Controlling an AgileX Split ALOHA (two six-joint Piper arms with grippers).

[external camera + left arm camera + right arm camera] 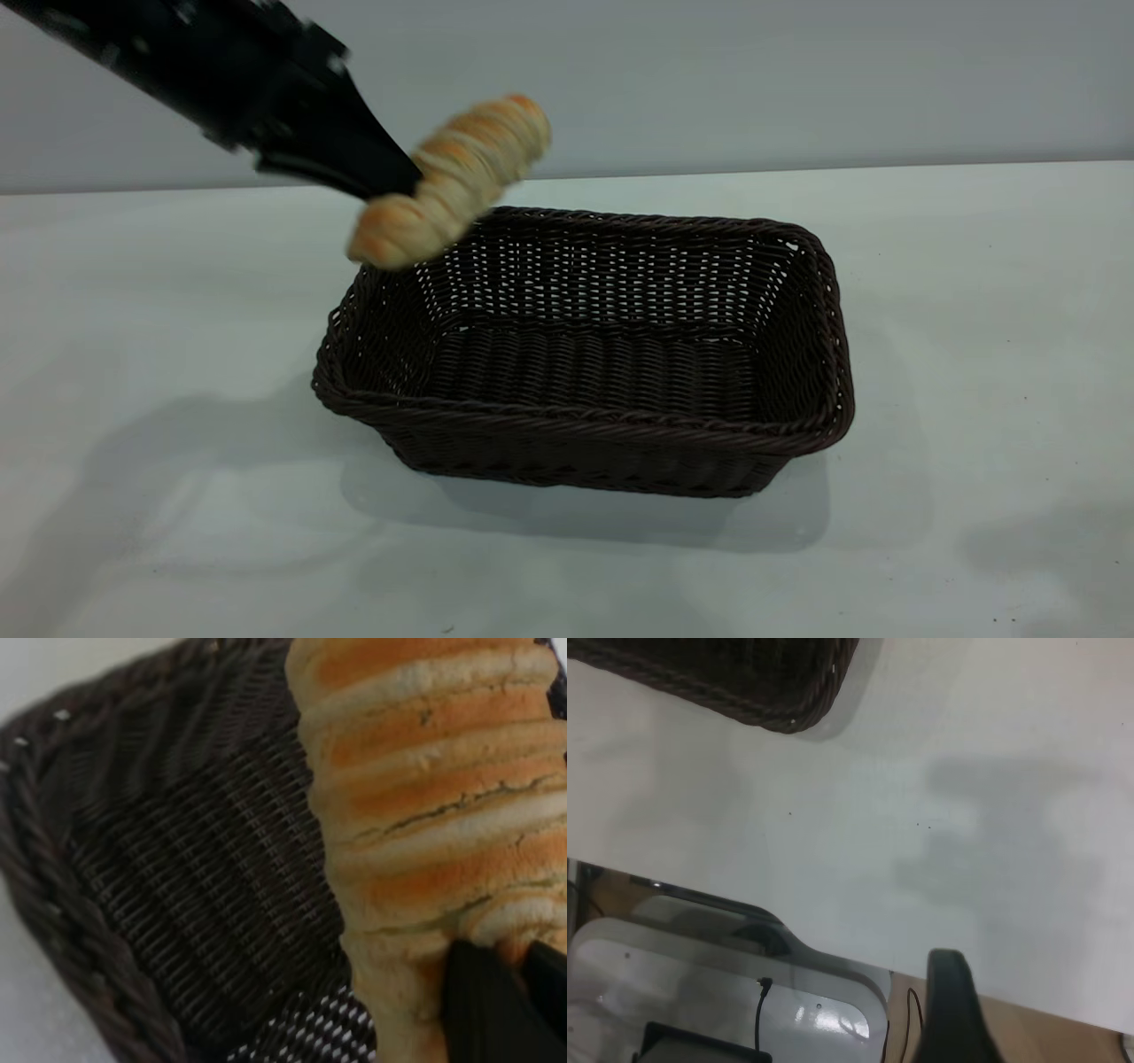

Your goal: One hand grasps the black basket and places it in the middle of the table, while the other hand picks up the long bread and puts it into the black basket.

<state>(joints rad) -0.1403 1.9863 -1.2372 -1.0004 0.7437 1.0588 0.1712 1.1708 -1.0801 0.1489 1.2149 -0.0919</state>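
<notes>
The left gripper (403, 186) has its fingers (483, 1010) clamped on the long bread (452, 177), pinching it nearer its lower end, and carries it in the air above the far-left corner of the black basket (585, 354). The loaf hangs tilted, its long axis running from a lower end over the basket's left rim up to a higher end farther back, so it crosses the rim line rather than lying along the basket's length. In the left wrist view the bread (434, 815) sits right before the camera with the woven floor of the basket (195, 877) open beneath and beside it. The basket rests near the middle of the counter (974, 310), empty. What the next move seems to call for is letting go of the loaf from here, though it is at the edge, not over the centre. The right arm is out of the exterior view; only one finger (952, 1010) shows in its wrist view, away from the basket near the counter's edge, but its fingers are apart.
</notes>
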